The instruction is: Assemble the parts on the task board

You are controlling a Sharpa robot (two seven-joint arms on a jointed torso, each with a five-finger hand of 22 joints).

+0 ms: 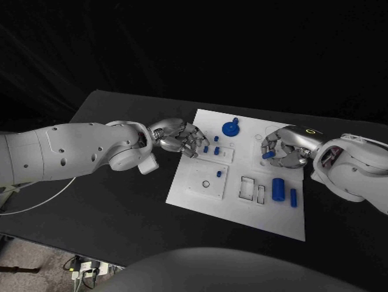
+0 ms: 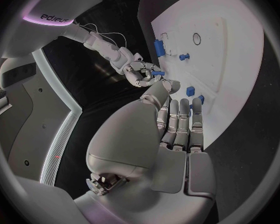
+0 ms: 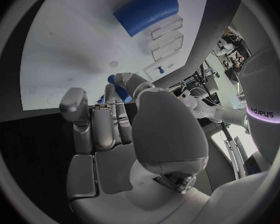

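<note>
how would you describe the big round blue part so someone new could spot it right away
Start at the white task board in the middle of the black table and go to its far edge, between the two hands. The round blue part stands there. It is a wide disc with a knob on top, while the other blue pieces on the board are small blocks or cylinders.

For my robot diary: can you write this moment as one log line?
left hand: open, over white board | right hand: holds small blue part | blue cylinder: lying on board
</note>
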